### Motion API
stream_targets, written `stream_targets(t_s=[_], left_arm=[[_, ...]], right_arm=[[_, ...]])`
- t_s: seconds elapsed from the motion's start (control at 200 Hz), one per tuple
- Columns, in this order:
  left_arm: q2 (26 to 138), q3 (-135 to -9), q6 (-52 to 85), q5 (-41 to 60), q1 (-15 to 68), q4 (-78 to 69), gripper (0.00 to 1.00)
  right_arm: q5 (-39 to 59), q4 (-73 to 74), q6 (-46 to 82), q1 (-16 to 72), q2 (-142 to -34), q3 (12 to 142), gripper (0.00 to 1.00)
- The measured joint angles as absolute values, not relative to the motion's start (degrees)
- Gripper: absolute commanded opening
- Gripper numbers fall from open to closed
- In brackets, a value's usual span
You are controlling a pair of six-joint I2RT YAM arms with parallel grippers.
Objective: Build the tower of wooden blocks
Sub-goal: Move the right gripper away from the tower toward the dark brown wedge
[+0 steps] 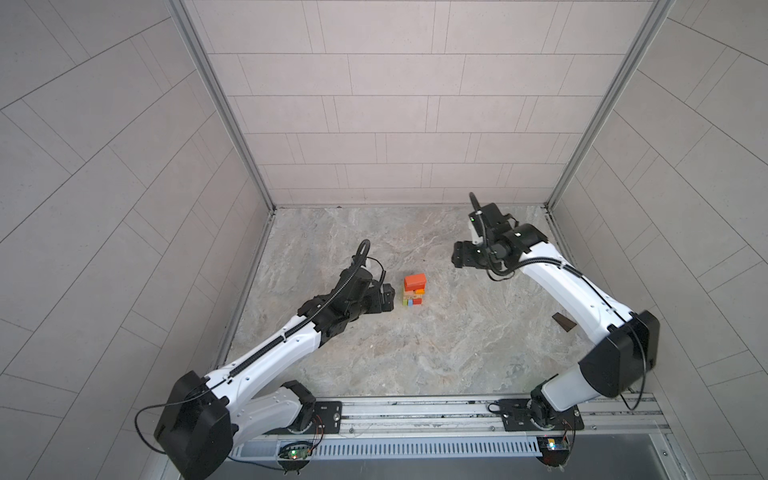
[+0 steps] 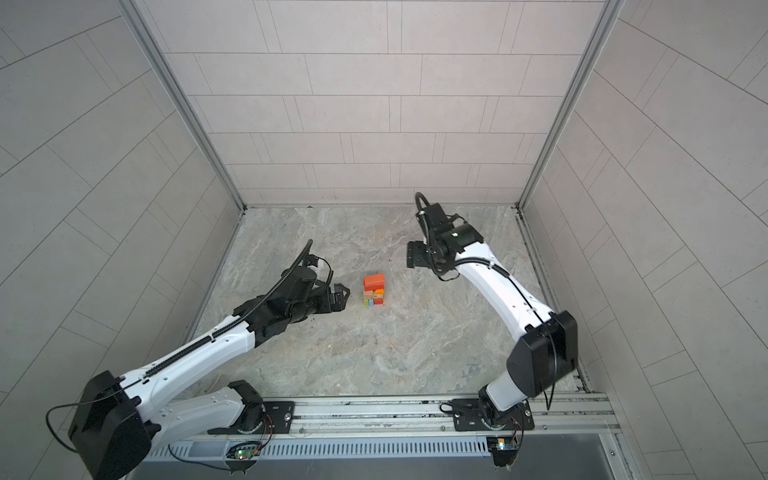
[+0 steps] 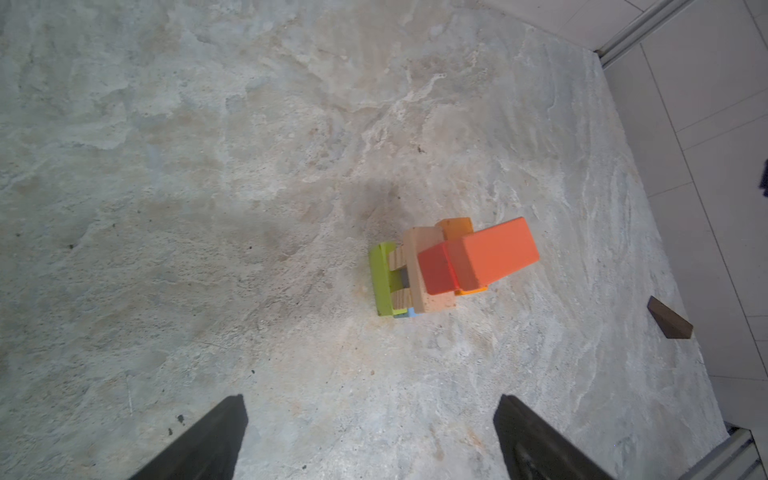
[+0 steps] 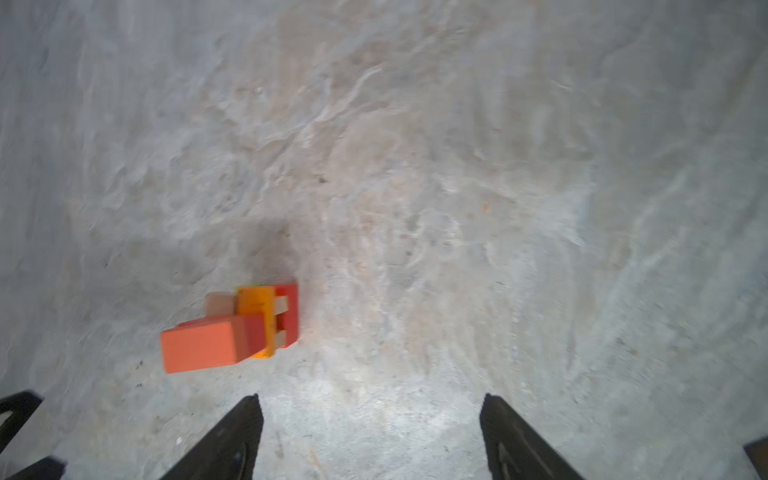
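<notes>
The tower (image 1: 414, 291) (image 2: 374, 289) stands mid-floor: green, blue and red planks lowest, tan and orange ones crossed above, and an orange-red block (image 3: 482, 253) on top. In the right wrist view the tower (image 4: 249, 328) shows from above, blurred. My left gripper (image 1: 388, 297) (image 2: 343, 297) hangs just left of it, open and empty (image 3: 370, 419). My right gripper (image 1: 457, 257) (image 2: 411, 257) is off to the tower's back right, raised, open with only floor between its fingers (image 4: 372, 415). One dark brown block (image 1: 564, 323) (image 3: 670, 318) lies loose by the right wall.
The marbled floor (image 1: 415, 365) is walled by tiled panels on three sides. A metal rail (image 1: 415, 409) carrying both arm bases runs along the front edge. The right arm's forearm (image 1: 573, 291) passes above the loose brown block.
</notes>
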State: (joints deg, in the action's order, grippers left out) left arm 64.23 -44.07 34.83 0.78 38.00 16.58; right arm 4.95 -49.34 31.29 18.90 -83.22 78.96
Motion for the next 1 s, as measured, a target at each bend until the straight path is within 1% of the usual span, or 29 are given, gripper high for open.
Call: stream_targets(t_s=[0.1,0.195,0.295,0.44,0.666,0.851,1.001], left_arm=[[65.3,-46.7,34.6,-0.3,40.9,17.9,1.0],[66.2,-48.2,34.5,-0.8,43.1,18.5,1.0],[66.9,-48.7,34.5,-1.4,44.9,19.0,1.0],[67.6,-48.7,34.5,-1.7,46.5,20.2,1.0],[67.7,-48.2,34.5,-1.7,46.9,20.3,1.0],[67.7,-45.5,34.5,-1.8,46.9,20.0,1.0],[67.7,-44.3,34.5,-1.8,47.0,19.9,1.0]], right_arm=[[6.6,-46.1,31.2,9.4,-75.8,68.3,0.83],[7.6,-45.1,30.5,1.5,-71.5,62.4,0.85],[8.4,-43.5,29.9,-5.8,-69.4,58.8,0.87],[8.9,-40.4,30.2,-15.0,-68.9,54.5,0.87],[6.8,-33.5,31.6,-24.5,-69.1,46.1,0.87],[6.5,-27.7,32.2,-32.6,-70.2,41.1,0.87],[6.9,-25.4,33.5,-35.4,-71.9,40.7,0.87]])
